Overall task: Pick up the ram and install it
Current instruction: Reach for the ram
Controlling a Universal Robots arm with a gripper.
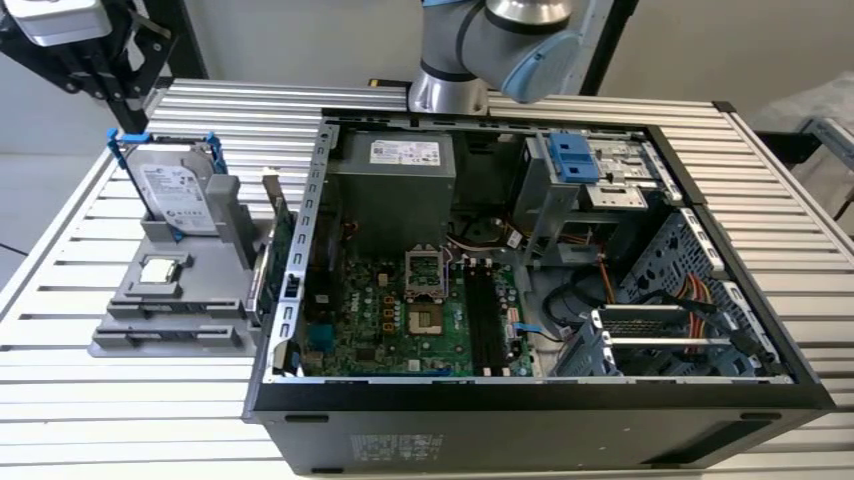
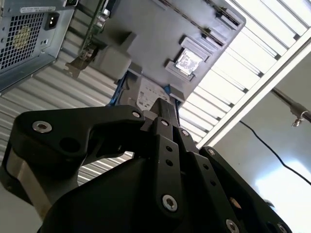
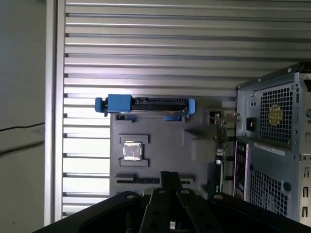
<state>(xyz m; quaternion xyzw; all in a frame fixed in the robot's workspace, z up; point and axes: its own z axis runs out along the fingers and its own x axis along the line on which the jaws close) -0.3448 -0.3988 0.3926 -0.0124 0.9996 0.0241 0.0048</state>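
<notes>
The ram is a thin dark stick standing on edge in the grey holder, at the end farthest from the hard drive. In the first wrist view the ram is seen edge-on. My gripper hangs above the holder, apart from the ram, fingers shut with nothing between them. In the second wrist view the gripper points down at the holder. The long black memory slots on the motherboard lie empty.
The open computer case takes up the middle of the slatted table. The holder also carries a silver hard drive in a blue frame and a small square processor chip. The arm's base stands behind the case.
</notes>
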